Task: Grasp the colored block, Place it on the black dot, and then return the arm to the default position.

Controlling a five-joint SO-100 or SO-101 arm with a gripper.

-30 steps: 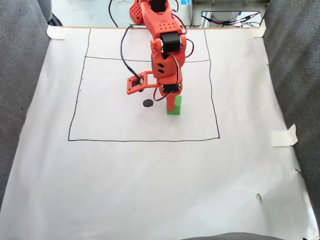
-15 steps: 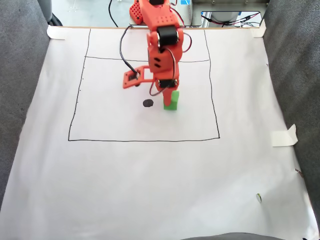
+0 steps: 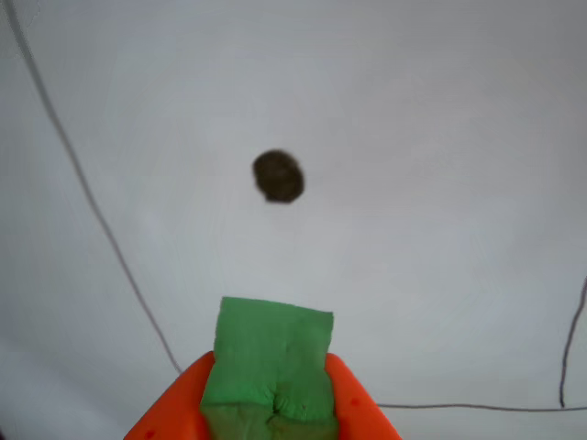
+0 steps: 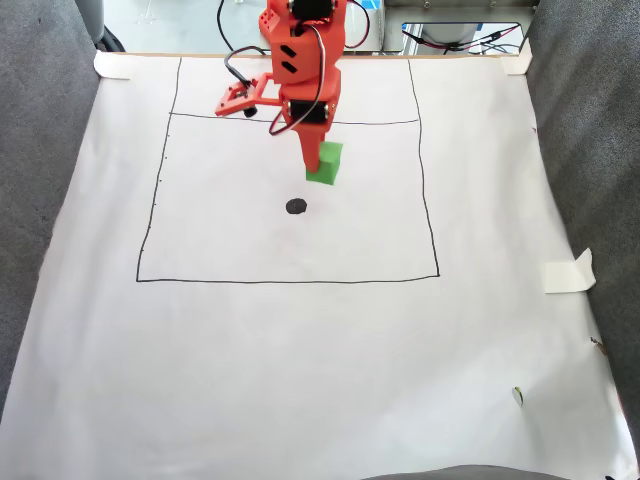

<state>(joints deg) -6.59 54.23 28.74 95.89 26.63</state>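
- Green block (image 4: pixel 324 163) is pinched between the orange jaws of the gripper (image 4: pixel 314 170) and, judging by the fixed view, carried clear of the paper, up and a little to the right of the black dot (image 4: pixel 296 206).
- From the camera riding behind the jaws, the block (image 3: pixel 269 367) sits at the bottom edge with the dot (image 3: pixel 278 176) well ahead of it and near centre — so the remaining travel looks like a nearly straight run toward the dot.
- The block's faces look squashed and creased where the jaws press, which suggests a soft material; I judge the hold firm enough, and no tighter squeeze is needed.
- To do this step well: bring the block directly over the dot first, then lower — sliding it along the white paper (image 4: pixel 300 350) on the counter could wrinkle the sheet or twist the block.
- The dot is narrower than the block, so only a larger offset would leave black showing; keep the dot centred ahead of the block while closing in.
- Part the jaws only once the block's underside rests flat, then lift straight up so the tips do not drag it off the dot.
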